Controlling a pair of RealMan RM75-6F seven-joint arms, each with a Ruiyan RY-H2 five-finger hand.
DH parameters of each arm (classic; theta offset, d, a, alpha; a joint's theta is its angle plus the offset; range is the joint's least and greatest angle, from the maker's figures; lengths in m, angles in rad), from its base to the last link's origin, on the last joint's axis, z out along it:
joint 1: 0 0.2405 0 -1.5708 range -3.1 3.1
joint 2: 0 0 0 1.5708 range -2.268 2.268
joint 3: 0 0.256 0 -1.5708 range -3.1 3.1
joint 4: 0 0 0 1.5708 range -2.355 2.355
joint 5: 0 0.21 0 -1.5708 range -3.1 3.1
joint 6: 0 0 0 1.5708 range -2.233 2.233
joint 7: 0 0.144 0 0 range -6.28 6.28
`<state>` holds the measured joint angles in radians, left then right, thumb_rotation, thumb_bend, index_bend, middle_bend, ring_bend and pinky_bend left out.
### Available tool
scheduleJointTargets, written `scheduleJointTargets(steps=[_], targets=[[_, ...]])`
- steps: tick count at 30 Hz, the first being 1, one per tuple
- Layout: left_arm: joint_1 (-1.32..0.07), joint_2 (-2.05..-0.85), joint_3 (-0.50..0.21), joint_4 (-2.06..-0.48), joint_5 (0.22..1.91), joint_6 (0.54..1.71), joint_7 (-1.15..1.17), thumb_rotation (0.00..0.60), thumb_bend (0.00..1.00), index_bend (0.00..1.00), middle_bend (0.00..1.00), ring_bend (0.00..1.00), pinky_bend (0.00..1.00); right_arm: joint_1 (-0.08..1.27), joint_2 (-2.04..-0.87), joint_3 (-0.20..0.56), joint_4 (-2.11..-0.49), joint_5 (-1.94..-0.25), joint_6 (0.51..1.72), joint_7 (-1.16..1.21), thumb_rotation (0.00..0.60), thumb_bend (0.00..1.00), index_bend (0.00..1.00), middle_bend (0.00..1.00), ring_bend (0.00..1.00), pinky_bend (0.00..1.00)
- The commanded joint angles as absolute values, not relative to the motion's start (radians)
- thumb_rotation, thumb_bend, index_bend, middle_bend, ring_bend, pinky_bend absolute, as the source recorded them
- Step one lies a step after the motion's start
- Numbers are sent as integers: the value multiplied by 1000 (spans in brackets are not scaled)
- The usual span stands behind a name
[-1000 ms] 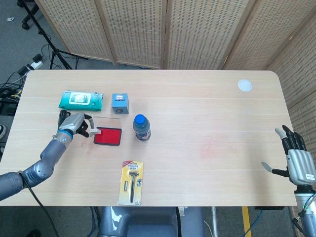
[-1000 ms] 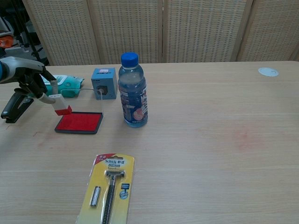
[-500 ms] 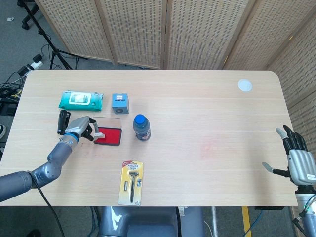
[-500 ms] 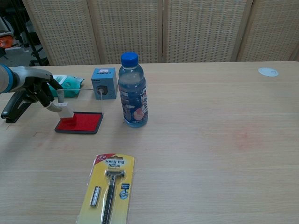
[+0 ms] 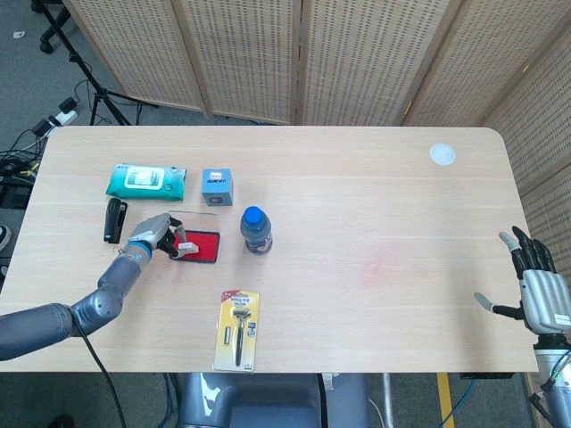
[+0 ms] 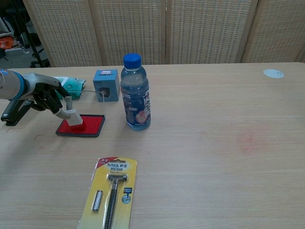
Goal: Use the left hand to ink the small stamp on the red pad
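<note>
The small stamp is pinched in the curled fingers of the left hand, and its lower face is set down on the near-left part of the red pad, which lies directly under and just beyond the fingertips. The stamp is seen tilted, a pale blocky body with the hand's grey fingertips at its upper end. The right hand is shown only in the head view, at the far side of the tabletop from the left hand, with its fingers spread apart and nothing held.

In the chest view the contact of stamp and pad is shown from the side; in the head view the stamp is partly hidden by the hand, but the pad's flat rectangular shape in a dark tray is made plain. A black, elongated object beside the left wrist is seen whole from the head view and only partly in the chest view.

Beyond the left hand a soft green pack of wipes is laid flat, and a small blue cubic box is placed to its side. Past the pad, a clear plastic bottle with a blue cap is stood upright. Nearer than the pad, a razor in a yellow card blister pack is laid on the pale wood-grain tabletop. A small white disc is seen at the far corner.
</note>
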<state>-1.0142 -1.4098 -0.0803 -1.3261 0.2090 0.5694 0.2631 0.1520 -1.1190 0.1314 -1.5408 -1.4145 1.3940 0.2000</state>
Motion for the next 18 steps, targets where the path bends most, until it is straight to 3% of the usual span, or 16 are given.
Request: scheduleJointTargets(steps=[1,18], targets=[[-1023,-1421,-69,-1317,199,577,267,600,364,630,1000,1000,926,152,-1119,132,-1541,-1414,1393,199,600,0,0,0,0,0],[-1037,-1453,-51,-1300,198,613,272,600,365,631,1000,1000,926,151,-1117,132,-1539,-1414,1394,209,600,0,0,0,0,0]])
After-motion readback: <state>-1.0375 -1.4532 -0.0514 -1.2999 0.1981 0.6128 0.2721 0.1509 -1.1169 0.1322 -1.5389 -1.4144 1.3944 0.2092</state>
